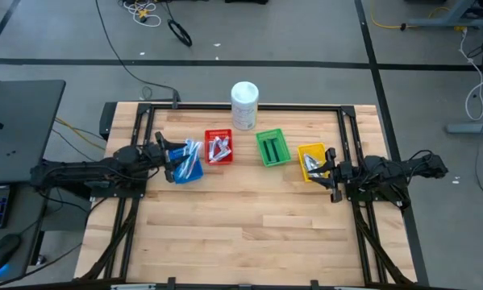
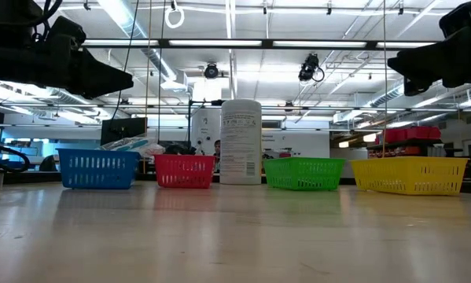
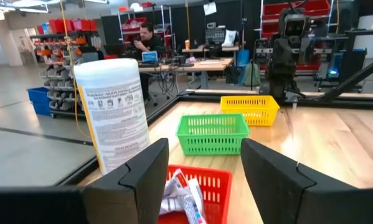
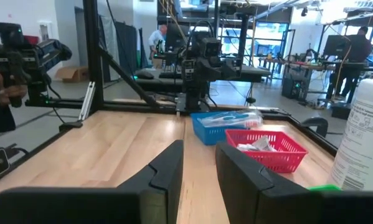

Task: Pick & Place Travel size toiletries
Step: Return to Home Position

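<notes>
Far left: left gripper [image 1: 171, 159] at the left edge of the blue basket [image 1: 189, 172], fingers spread wide, holding nothing. Toothbrushes are heaped in that basket. Tubes lie in the red basket [image 1: 218, 134]. White tub [image 1: 244, 105] stands behind. Green basket [image 1: 271, 147]: contents hard to make out. Silvery item [image 1: 309, 163], possibly metal, lies in the yellow basket [image 1: 312, 148]. Right gripper [image 1: 328, 171] sits just beside it, fingers slightly parted, empty.
</notes>
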`<state>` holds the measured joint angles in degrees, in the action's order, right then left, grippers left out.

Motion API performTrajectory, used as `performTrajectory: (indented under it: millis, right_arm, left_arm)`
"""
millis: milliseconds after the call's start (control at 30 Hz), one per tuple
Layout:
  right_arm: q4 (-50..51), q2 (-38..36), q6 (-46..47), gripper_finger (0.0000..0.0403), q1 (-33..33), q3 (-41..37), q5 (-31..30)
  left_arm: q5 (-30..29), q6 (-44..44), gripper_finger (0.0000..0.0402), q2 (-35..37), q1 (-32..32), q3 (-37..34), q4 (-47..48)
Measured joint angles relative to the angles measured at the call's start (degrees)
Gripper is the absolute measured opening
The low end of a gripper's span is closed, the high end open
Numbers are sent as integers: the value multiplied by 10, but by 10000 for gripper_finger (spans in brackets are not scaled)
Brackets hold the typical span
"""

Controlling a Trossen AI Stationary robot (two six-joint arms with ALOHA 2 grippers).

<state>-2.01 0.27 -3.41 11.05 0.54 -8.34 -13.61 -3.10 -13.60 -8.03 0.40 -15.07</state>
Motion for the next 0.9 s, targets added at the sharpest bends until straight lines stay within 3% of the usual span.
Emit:
performTrajectory:
  millis: [900]
  right_arm:
    - [0, 1, -14, 102, 0, 0, 0]
  left_arm:
    - [-3, 8, 210, 0, 0, 0, 10]
